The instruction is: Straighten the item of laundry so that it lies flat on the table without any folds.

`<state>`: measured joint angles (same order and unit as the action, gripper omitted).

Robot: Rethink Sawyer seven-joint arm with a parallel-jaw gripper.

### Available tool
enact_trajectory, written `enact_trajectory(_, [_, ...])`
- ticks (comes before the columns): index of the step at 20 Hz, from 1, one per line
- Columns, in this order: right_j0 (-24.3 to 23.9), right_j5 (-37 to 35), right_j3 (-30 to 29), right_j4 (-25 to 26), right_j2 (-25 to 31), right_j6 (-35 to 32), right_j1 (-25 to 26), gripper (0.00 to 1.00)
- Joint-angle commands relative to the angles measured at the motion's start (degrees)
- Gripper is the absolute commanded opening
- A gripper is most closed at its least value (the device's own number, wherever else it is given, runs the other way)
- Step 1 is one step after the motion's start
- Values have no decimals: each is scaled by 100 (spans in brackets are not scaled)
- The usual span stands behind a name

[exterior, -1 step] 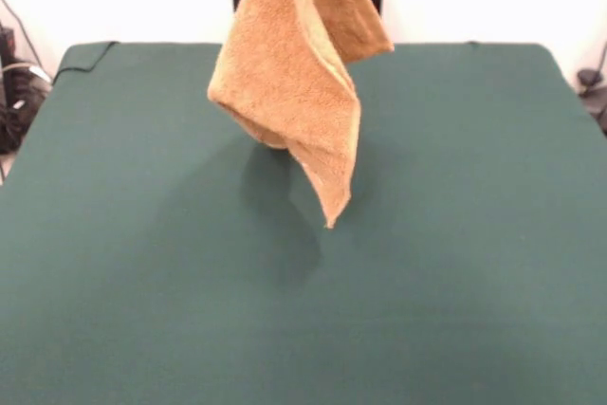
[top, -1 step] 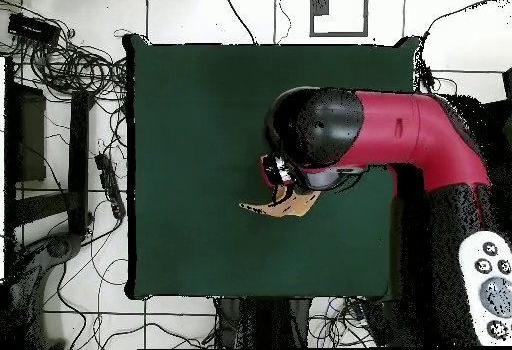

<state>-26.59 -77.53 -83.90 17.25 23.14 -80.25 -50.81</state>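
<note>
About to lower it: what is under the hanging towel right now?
Under the towel lies only bare green table with the towel's shadow; its lowest corner hangs clear of the cloth. From overhead the arm covers most of the towel, and the tool itself is partly in view.

Orange-tan towel (exterior, -1 step: pixel 294 73) hanging folded, apparently clear of green table (exterior, -1 step: pixel 455 282)

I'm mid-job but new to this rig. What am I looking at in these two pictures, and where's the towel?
One picture looks across the table, covered in dark green cloth; the other looks straight down on it. The red and black shape seen from above is the robot arm. The orange-tan towel hangs bunched and folded in the air above the table, lifted from its top end, lowest corner apparently clear of the cloth. The gripper itself is partly in view from above, holding the towel. Nothing else lies on the table.
</note>
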Motion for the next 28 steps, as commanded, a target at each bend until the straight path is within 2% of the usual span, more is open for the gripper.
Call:
enact_trajectory(1, [437, -366, -179, -136, 398, 70, 3, 0])
enact_trajectory(11, [162, 387, -331, -289, 595, 616, 678, 0])
enact_trajectory(17, [61, 183, -359, -415, 616, 580, 687, 0])
enact_trajectory(22, [-92, 129, -291, -374, 851, 1014, 892, 0])
enact_trajectory(28, [-197, 11, 207, -77, 1052, 1495, 1429, 0])
